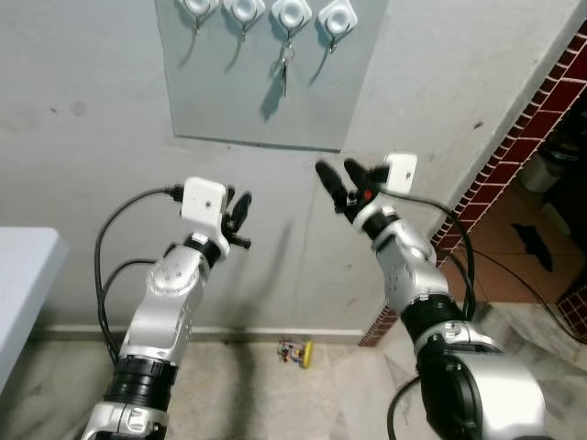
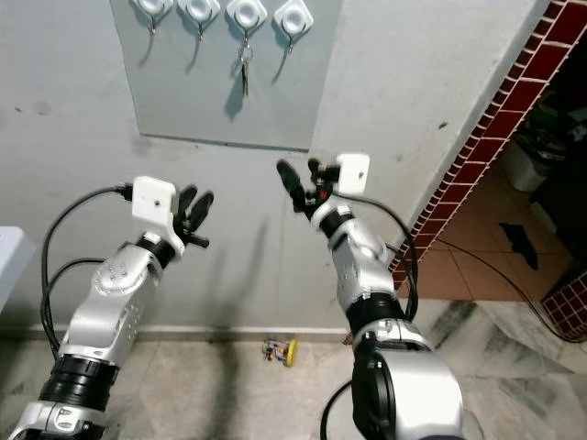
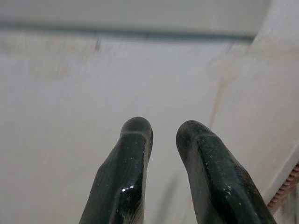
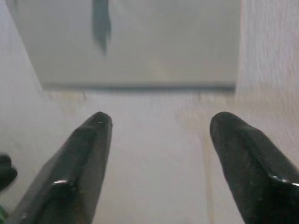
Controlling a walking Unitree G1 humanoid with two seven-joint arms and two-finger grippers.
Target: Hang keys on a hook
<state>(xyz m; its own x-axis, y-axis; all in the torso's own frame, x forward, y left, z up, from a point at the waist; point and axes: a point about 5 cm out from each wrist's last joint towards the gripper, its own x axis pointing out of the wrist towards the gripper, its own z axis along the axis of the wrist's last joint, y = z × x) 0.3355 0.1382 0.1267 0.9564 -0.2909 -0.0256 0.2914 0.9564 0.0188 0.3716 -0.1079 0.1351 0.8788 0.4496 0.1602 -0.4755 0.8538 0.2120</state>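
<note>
A grey panel [image 1: 248, 105] on the wall carries several white hooks [image 1: 337, 18] along its top. A bunch of keys [image 1: 286, 66] hangs from the third hook from the left, with nothing touching it. My right gripper [image 1: 340, 182] is raised below and to the right of the keys, open wide and empty; in the right wrist view its fingertips [image 4: 91, 140] point at the panel's lower edge. My left gripper [image 1: 240, 212] is held lower and to the left, facing bare wall, its fingers [image 3: 133, 154] a narrow gap apart and holding nothing.
A small yellow and coloured object [image 1: 296, 351] lies on the floor by the skirting. A red-tiled wall edge [image 1: 514, 147] runs down the right side, with tiled floor and a dark object [image 1: 532, 240] beyond. A pale table corner [image 1: 23, 275] is at the left.
</note>
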